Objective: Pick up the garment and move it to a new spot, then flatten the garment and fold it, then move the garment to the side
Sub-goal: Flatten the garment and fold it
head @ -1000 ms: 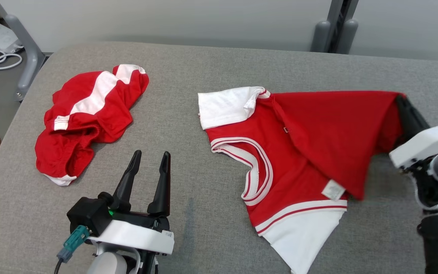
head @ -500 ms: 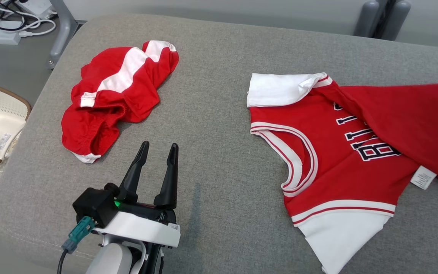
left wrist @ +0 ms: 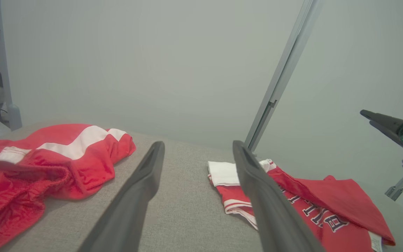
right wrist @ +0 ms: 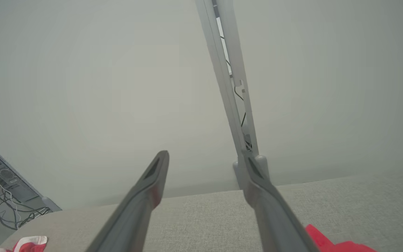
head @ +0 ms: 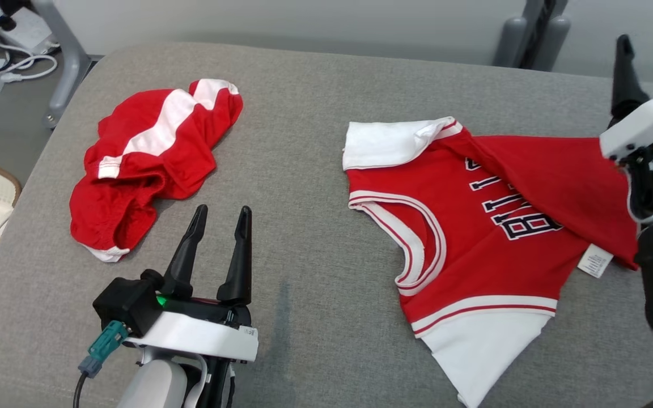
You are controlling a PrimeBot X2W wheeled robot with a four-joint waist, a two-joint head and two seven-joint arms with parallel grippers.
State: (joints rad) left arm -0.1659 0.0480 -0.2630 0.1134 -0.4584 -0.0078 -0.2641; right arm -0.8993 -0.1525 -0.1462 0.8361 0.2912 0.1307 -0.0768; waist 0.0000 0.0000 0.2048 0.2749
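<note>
Now a red-and-white basketball jersey (head: 462,238) lies on the right half of a grey padded desk (head: 304,113). Its neck opening points toward the robot's left and its body runs left to right. The hem end (head: 559,175) is doubled back over part of the chest. The right gripper (head: 645,48) hovers raised by the jersey's far right edge, jaws apart and holding nothing. The jersey lies below it and to its left, so this arm looks the nearer one. The left gripper (head: 221,212), jaws also apart, sits well to the jersey's left, near crumpled red shorts (head: 145,158). A second earlier the right jaws were clamped on the hem, drawing it across the chest. They have since let go and lifted clear, and the flap has settled further right, uncovering the lettering. The camera has also shifted.
</note>
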